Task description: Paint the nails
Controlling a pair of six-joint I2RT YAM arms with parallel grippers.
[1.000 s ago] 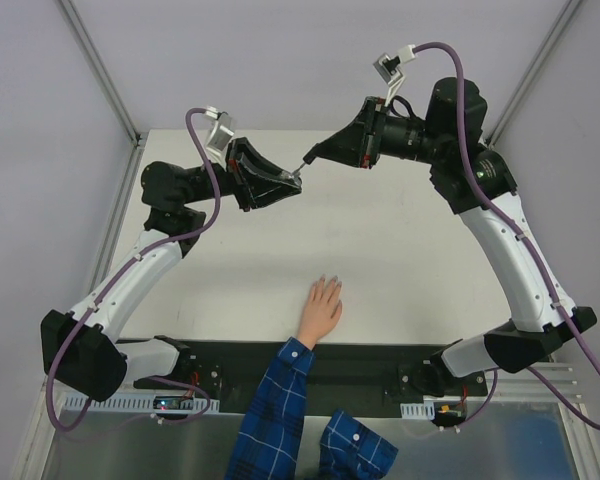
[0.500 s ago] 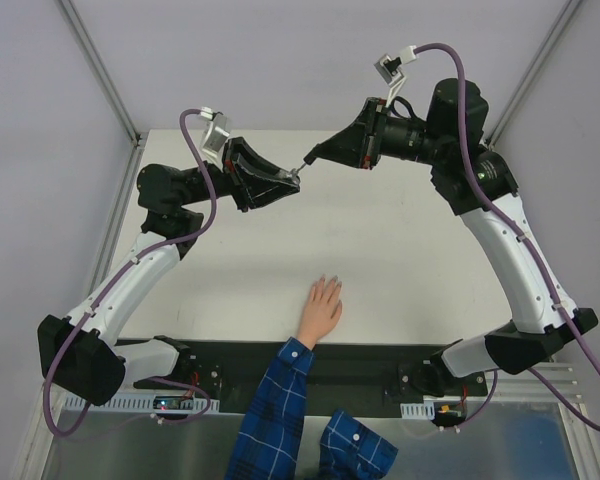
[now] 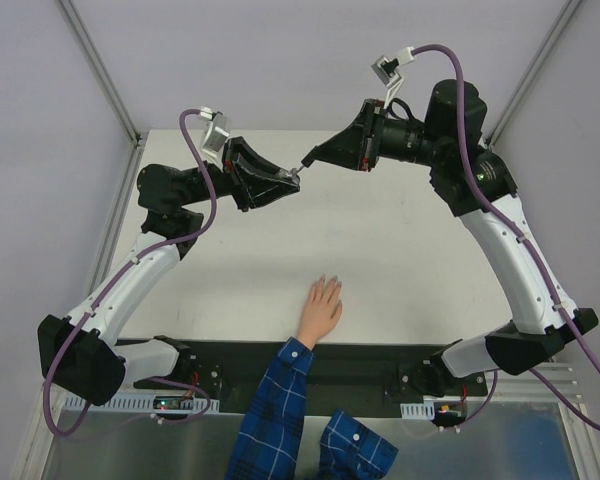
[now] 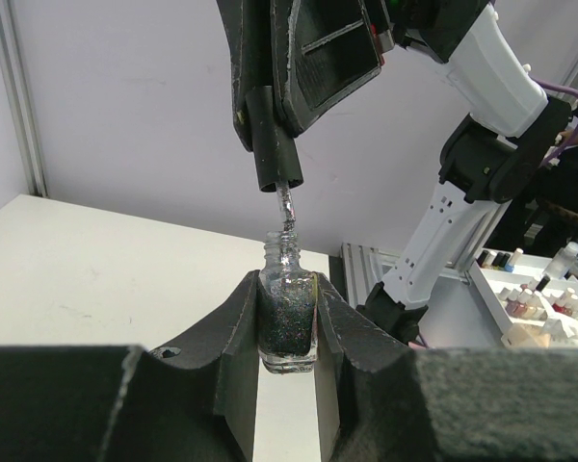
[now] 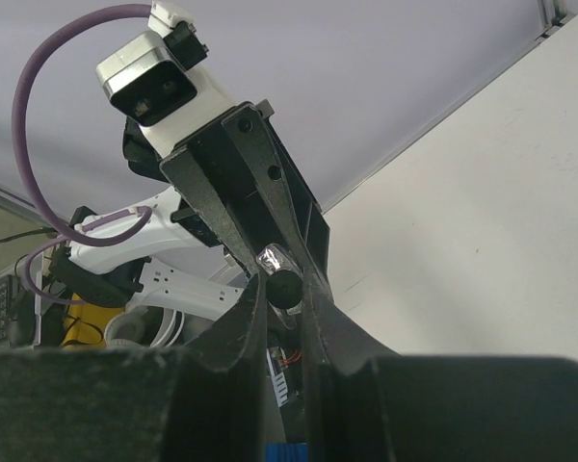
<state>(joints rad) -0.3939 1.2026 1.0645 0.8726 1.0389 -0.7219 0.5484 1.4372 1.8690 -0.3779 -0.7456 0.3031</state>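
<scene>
A light-skinned hand with a blue plaid sleeve lies flat at the table's near edge; its pale nails point away from me. My left gripper is shut on a small dark glittery polish bottle, held upright above the back of the table. My right gripper is shut on the black brush cap. The cap hangs right over the bottle's open neck, with the brush tip at the mouth. Both grippers are far from the hand.
The white table is walled by grey panels with metal posts at the back corners. The arm bases sit on a black strip at the near edge. A tray of small bottles shows off the table in the left wrist view.
Both grippers have stayed nearly still, with the brush over the bottle. The hand has not moved.
</scene>
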